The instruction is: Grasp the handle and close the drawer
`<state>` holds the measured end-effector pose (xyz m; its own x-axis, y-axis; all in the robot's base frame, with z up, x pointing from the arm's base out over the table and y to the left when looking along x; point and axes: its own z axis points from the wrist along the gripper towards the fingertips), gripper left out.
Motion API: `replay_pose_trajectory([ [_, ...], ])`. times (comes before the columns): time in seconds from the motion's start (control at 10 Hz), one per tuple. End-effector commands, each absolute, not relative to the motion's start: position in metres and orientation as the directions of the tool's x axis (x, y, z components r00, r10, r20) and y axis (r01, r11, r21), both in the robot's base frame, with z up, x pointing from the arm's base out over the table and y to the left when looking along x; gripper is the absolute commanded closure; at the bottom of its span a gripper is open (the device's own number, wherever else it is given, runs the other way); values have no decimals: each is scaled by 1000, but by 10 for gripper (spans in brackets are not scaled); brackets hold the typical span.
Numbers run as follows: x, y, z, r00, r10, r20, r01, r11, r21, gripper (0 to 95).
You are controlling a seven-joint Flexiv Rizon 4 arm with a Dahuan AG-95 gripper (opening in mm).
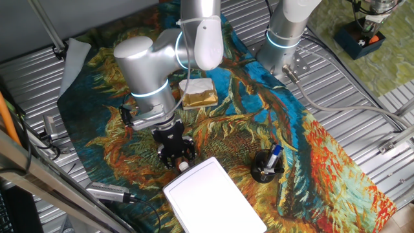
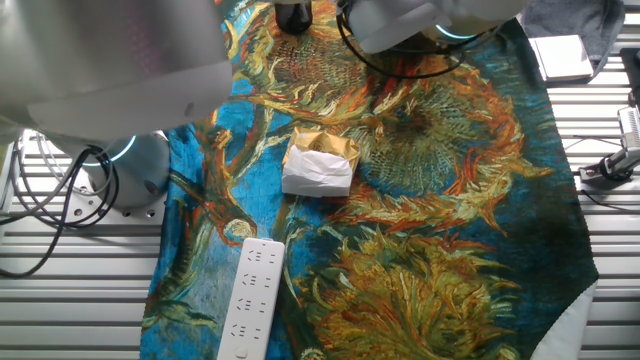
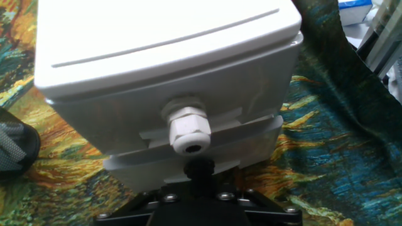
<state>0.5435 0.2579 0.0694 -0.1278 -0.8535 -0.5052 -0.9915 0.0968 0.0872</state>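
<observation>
The white flat-topped box (image 1: 217, 197) lies near the table's front edge. In the hand view its top (image 3: 157, 31) fills the upper frame. Below the top is the drawer front (image 3: 125, 119), pushed in, with a stepped lip at the bottom. A round white handle (image 3: 188, 129) sticks out of its middle and also shows as a small white knob (image 1: 183, 166). My gripper (image 3: 198, 169) sits right under the handle, seen as one black stub with no gap, shut and holding nothing. From the side, the gripper (image 1: 176, 155) is low at the box's near end.
A tan-and-white block (image 1: 198, 94) (image 2: 320, 160) lies on the patterned cloth behind my arm. A black cup with pens (image 1: 266, 167) stands to the right of the box. A white power strip (image 2: 250, 295) lies at the cloth's edge. A second arm's base (image 1: 284, 39) is at the back.
</observation>
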Motion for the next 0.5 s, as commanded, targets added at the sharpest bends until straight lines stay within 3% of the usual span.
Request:
replay_pose_trajectory([
  [0.1,543,258,69,-126,-853,-507,-992,95,87,570],
  [0.5,539,254,71,-129,-848,-514,-991,97,89,570],
])
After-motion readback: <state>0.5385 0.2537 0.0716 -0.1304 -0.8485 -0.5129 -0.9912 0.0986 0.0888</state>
